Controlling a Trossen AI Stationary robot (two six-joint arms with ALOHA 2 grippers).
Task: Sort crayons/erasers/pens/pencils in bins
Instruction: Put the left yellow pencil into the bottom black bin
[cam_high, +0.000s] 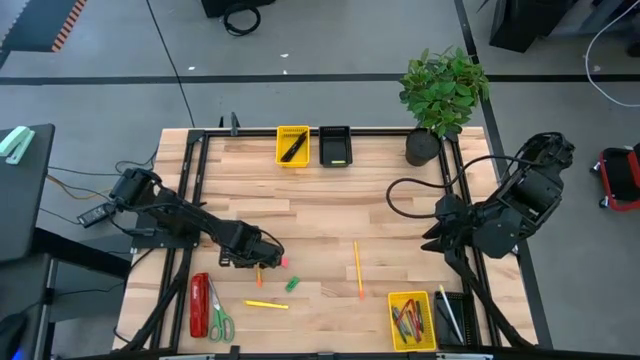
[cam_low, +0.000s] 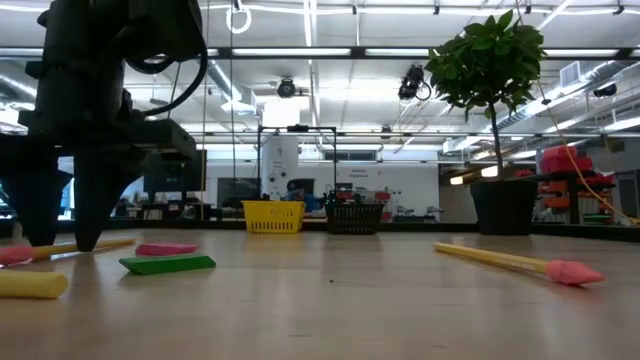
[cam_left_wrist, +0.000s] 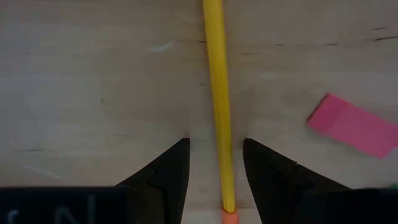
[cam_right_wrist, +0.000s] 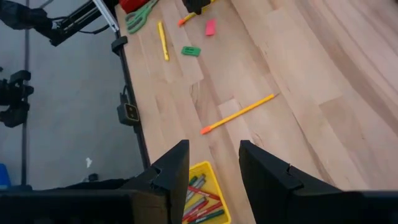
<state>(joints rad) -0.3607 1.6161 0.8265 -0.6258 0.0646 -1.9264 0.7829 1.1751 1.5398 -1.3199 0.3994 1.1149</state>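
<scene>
Straddling a yellow pencil (cam_left_wrist: 217, 106), the left gripper (cam_left_wrist: 215, 163) sits low over the front-left part of the table (cam_high: 320, 200). In the left wrist view the pencil runs straight down the gap between the two dark fingers (cam_left_wrist: 166, 171), its orange eraser end at the inner end of the gap. A sliver of bare wood shows on each side of the shaft, so the fingers are parted and not gripping it. Pencil lies flat on the wood.

Pink eraser (cam_left_wrist: 352, 124) lies just beside the pencil, outside the fingers, apart from both. Green eraser (cam_high: 292, 284) lies a little nearer the front edge; a yellow crayon (cam_high: 266, 304) is nearer the front still. In the low view the fingertips are down at the table surface.

Right gripper (cam_right_wrist: 214, 168) is held above the right side of the table, fingers apart with nothing between them. Below it an orange pencil (cam_right_wrist: 239, 113) lies loose in the front-centre area, well apart from the fingers.

Bins: yellow bin (cam_high: 411, 320) at front right holds crayons (cam_right_wrist: 202, 202); black bin (cam_high: 450, 318) just beside it holds pale sticks. Second yellow bin (cam_high: 293, 145) at the back edge holds a black pen (cam_high: 294, 149); second black bin (cam_high: 335, 146) beside it holds something green.
</scene>
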